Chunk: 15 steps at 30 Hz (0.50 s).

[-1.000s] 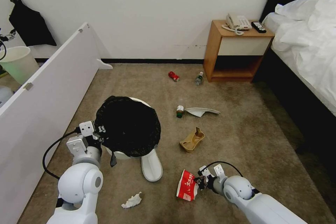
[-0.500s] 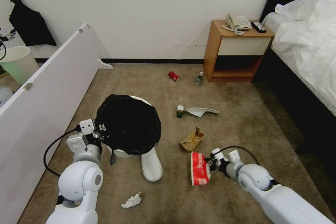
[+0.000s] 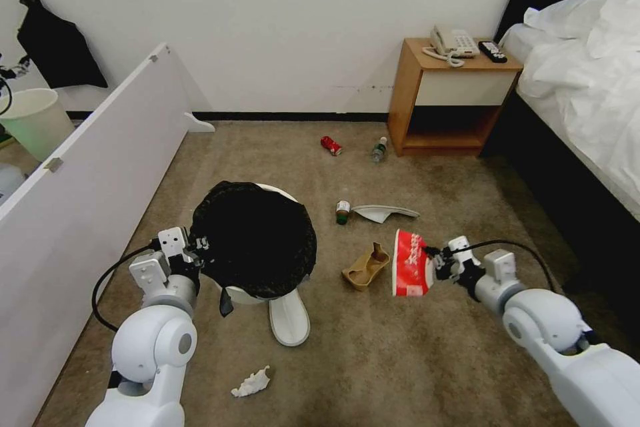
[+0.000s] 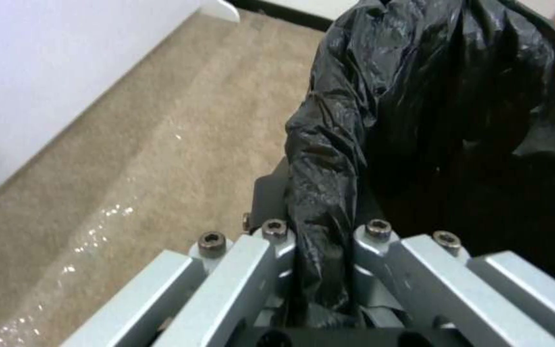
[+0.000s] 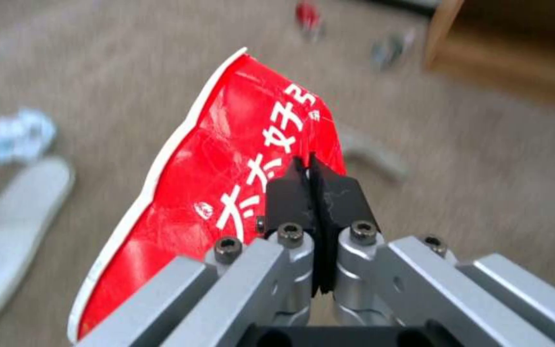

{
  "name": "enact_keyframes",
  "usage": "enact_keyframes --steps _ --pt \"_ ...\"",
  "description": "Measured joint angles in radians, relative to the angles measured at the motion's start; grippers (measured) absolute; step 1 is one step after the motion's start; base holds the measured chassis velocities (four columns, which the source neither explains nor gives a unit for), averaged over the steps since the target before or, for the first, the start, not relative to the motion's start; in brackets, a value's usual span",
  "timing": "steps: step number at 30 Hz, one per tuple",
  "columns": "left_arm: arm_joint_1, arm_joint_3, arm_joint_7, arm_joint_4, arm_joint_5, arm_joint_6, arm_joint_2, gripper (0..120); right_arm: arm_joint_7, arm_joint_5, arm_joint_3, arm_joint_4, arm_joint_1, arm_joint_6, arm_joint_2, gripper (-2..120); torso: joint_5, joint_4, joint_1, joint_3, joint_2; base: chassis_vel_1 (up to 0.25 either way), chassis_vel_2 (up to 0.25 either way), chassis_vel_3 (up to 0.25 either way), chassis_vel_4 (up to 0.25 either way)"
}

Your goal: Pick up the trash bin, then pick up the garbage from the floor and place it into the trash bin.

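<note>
Round white plastic trash bin point(image 3: 257, 293) lined with crinkled black bag point(image 4: 431, 120): held off the beige carpet at its rim, bag and rim pinched in the clamped left tool point(image 3: 200, 247). Red paper cup: hanging in the air to the bin's right, edge nipped between the closed fingers point(image 5: 290, 193) of the right tool point(image 3: 437, 261). On the carpet between them: brown cup carrier point(image 3: 366, 267); white slipper point(image 3: 289, 319) beside the bin.

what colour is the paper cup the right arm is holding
Red with white lettering and a white edge; the paper cup shows best in the right wrist view.
</note>
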Motion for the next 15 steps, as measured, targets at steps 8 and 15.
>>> enact_keyframes --steps 8,15 --pt "-0.010 0.020 -0.028 0.014 -0.070 0.020 0.020 4 -0.067 0.014 0.080 0.097 0.013 0.109 0.013 0 -0.0002 0.0000 0.000 0.000 0.000 0.000 0.000 0.000 0.000" --pt "-0.007 0.068 -0.042 0.030 -0.121 0.024 0.035 4 -0.141 0.046 0.093 0.158 0.030 0.253 0.023 0 -0.0001 0.0000 0.000 0.000 0.000 0.000 0.000 0.000 0.000"
